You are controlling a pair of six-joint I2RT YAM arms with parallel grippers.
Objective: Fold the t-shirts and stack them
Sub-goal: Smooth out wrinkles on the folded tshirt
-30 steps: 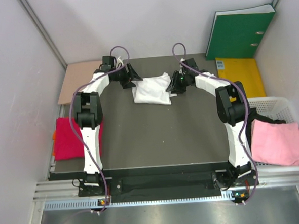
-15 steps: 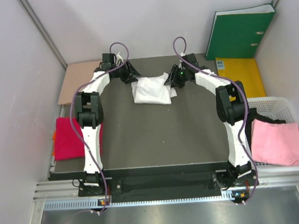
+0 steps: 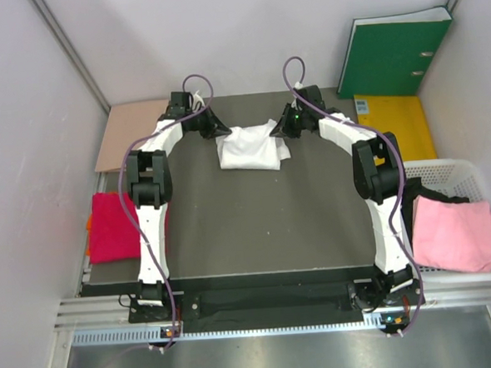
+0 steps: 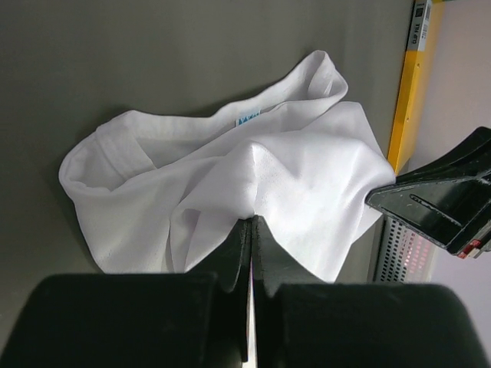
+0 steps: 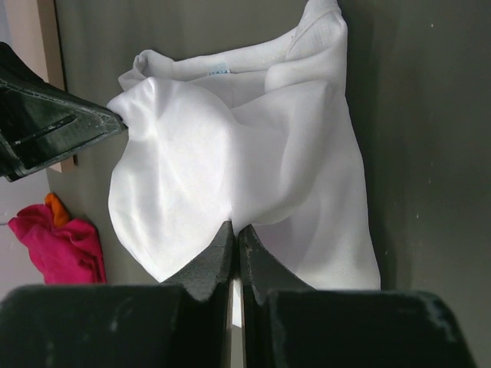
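The white t-shirt (image 3: 247, 149) lies bunched on the dark mat at the far middle, its blue neck label (image 4: 248, 119) showing. My left gripper (image 3: 220, 129) is shut on the shirt's left edge, cloth pinched at its tips (image 4: 252, 221). My right gripper (image 3: 277, 130) is shut on the right edge, with white cloth (image 5: 230, 153) rising from its tips (image 5: 235, 226). The crimson red t-shirt (image 3: 110, 226) lies folded at the mat's left edge. At the right, the pale pink t-shirt (image 3: 453, 231) rests on a white basket (image 3: 461, 169).
A green binder (image 3: 396, 54) leans against the back wall at the right, with a yellow folder (image 3: 396, 125) lying in front of it. A tan cardboard sheet (image 3: 126, 133) lies at the far left. Walls close in the left, back and right sides.
Both grippers have closed on the white t-shirt's side edges. The right one has shifted slightly toward the back, and the cloth has bunched up between them.
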